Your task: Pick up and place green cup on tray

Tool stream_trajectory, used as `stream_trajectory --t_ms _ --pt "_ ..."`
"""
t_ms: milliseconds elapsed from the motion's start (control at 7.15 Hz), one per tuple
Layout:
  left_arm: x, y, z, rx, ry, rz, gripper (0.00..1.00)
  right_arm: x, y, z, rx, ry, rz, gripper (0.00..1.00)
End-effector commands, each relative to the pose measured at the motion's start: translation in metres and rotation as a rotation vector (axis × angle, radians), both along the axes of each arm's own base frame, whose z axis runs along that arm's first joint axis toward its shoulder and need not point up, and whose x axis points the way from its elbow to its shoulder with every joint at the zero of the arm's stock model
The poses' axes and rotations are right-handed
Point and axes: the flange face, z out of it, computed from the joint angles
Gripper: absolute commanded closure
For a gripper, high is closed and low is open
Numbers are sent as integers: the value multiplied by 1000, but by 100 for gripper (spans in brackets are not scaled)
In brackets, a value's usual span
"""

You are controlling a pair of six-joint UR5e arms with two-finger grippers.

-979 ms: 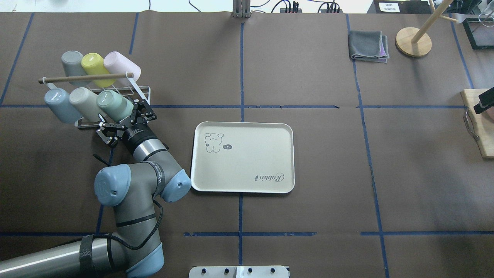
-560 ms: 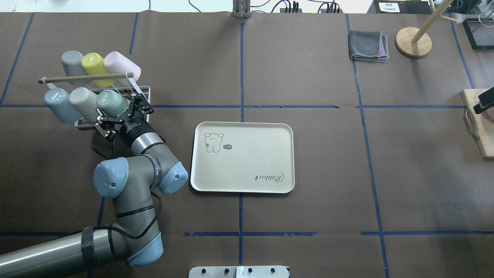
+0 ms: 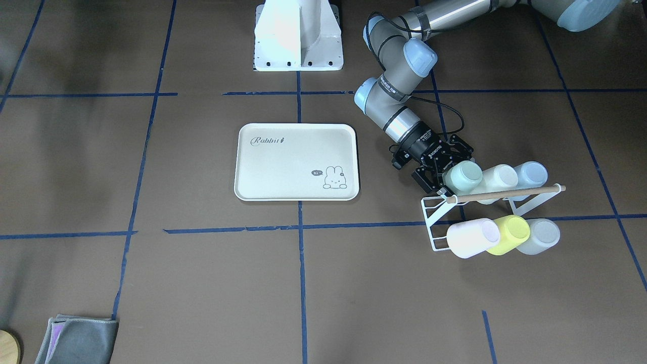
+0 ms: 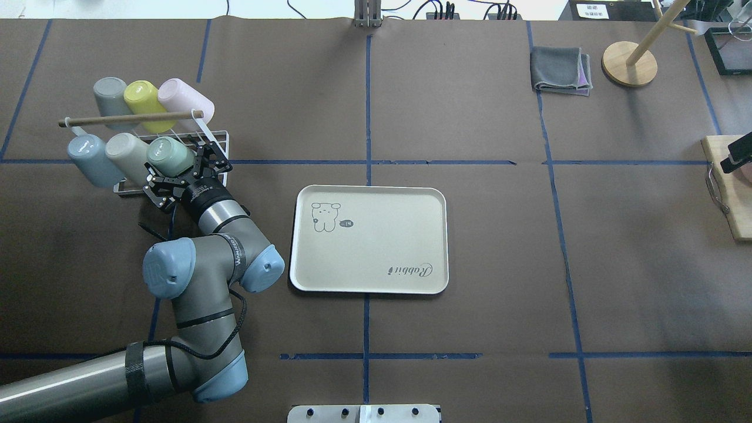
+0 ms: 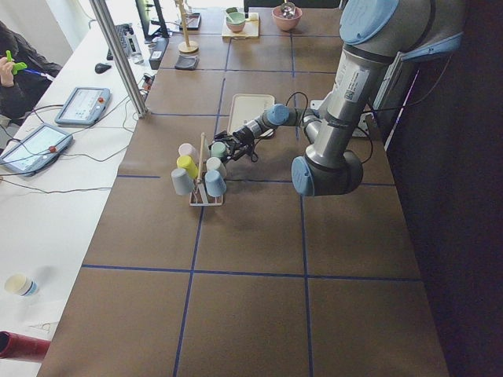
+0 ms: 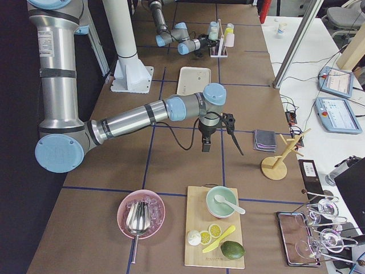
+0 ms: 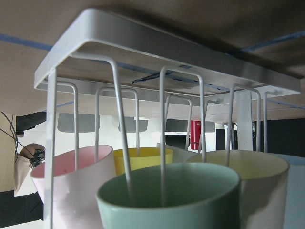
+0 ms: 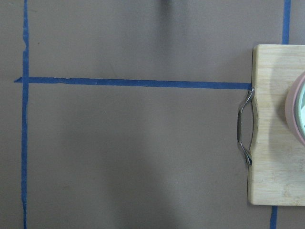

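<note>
The green cup (image 4: 167, 155) lies tilted on a white wire rack (image 4: 218, 140), at the right end of its near row; it also shows in the front view (image 3: 464, 176). My left gripper (image 4: 181, 168) is open, its fingers on either side of the cup's mouth end. In the left wrist view the cup's rim (image 7: 169, 193) fills the bottom, very close. The cream tray (image 4: 369, 239) with "Rabbit" script lies empty to the right of the rack. My right gripper (image 6: 219, 137) hangs over the table far to the right; it is open.
The rack also holds a blue cup (image 4: 87, 158), a beige cup (image 4: 126, 154), a grey cup (image 4: 108, 94), a lime cup (image 4: 141, 97) and a pink cup (image 4: 179, 97) under a wooden rod (image 4: 129, 118). A grey cloth (image 4: 561, 69) and a cutting board (image 4: 728, 194) lie far right.
My left gripper has moved forward and left along the green cup, so its open fingers now reach further around the cup. The cups and the tray have not moved.
</note>
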Motion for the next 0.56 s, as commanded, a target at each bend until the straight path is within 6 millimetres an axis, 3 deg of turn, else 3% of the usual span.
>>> stream_trajectory --t_ms 0,280,420 --pt "5 -2 7 5 12 0 8 0 0 -1 1 0 0 0" --pt "2 -5 6 7 16 -6 13 0 0 -1 0 -2 0 0" --pt "2 -6 6 8 20 -9 27 0 0 -1 0 -2 0 0"
